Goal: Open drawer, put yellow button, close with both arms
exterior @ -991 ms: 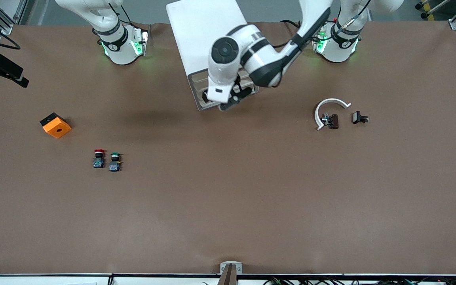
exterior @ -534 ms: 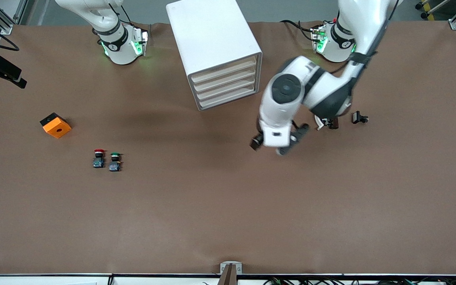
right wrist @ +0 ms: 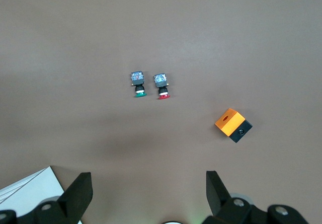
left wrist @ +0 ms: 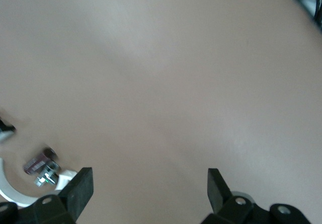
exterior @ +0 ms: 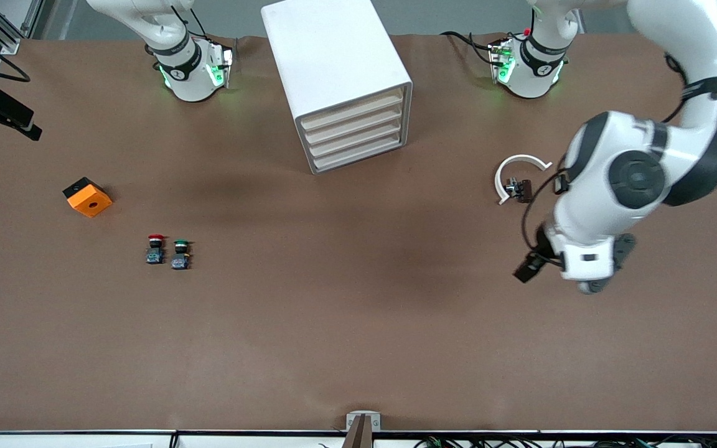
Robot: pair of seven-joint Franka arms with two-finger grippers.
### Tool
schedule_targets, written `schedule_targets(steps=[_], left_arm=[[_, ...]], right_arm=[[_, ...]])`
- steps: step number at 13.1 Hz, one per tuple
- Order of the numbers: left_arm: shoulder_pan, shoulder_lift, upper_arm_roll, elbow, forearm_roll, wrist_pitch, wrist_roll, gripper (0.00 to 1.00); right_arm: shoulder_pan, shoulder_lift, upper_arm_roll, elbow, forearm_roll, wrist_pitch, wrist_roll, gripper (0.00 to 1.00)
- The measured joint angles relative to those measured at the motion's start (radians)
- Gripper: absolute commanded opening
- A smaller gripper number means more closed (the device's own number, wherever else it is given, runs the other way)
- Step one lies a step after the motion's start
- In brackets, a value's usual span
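Four fronts sat flush in the cabinet, the drawer shut among them. My left hand hung open and empty over bare tabletop toward its arm's end. My right hand waited open and empty high at the table's edge. I saw no yellow button anywhere, so I judged it stowed inside. Next called only for parking both arms.

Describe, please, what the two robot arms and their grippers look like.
Both arms are glossy white with rounded joints. The left arm carries black bands, dark round joint caps and a thin black cable. Green lights glow at both bases. The left gripper and right gripper each have two black, blocky fingers.
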Motion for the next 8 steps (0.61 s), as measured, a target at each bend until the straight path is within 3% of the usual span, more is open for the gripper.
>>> schedule_targets(steps=[8], left_arm=[[0.108, -0.116, 0.011, 0.015, 0.0, -0.05, 0.174, 1.0]], right_arm=[[0.0, 0.003, 0.0, 0.011, 0.0, 0.0, 0.0, 1.0]])
